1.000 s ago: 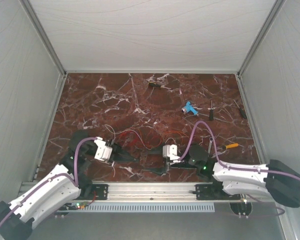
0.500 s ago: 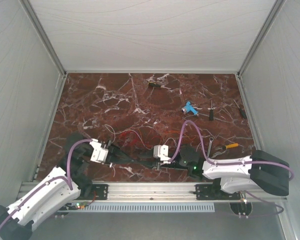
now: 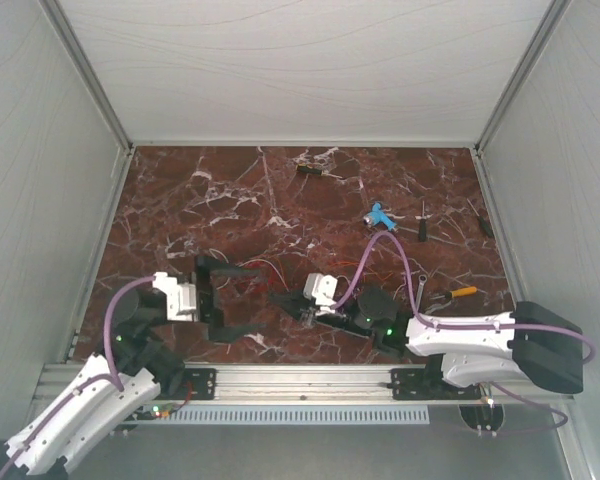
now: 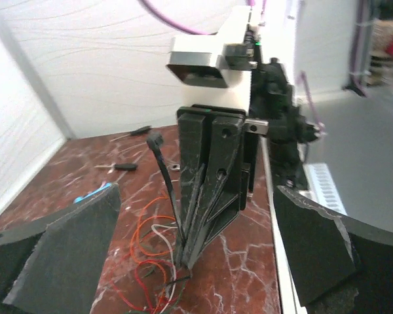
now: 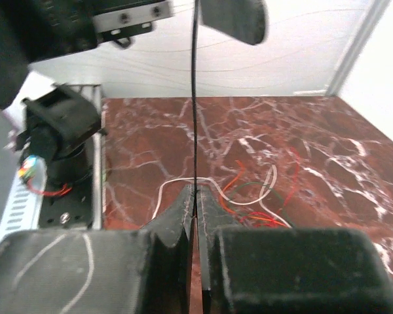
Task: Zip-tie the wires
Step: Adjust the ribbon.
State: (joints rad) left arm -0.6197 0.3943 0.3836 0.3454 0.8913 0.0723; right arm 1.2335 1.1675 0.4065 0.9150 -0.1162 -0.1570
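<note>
Zip tie, a thin stiff black plastic strip (image 5: pixel 194 98), could twist or slide out of its pinch. Only the 2 narrow fingertips of the right gripper (image 5: pixel 195 196) hold it, low down, and the long upper part stands unsupported. A sideways knock from the left gripper (image 3: pixel 230 297), if it closes in, would likely swing the strip off line.

2nd risk: the loose tangle of hair-thin red and white wires (image 4: pixel 154 247) lies spread out, not gathered. A loop could catch only some strands, or drag them.

Right gripper: fingers pressed together on the zip tie, tips pointing sideways. Cannot tell whether the tips touch the wires. The strip's thicker end is uppermost.

Left gripper: spread wide, holding nothing. In its wrist view the 2 pads flank the right gripper's fingers, apart from both fingers and strip.

Beyond: wires rest on the dark red, white-veined marble tabletop (image 3: pixel 180 220), near its front edge, between the 2 arms.
</note>
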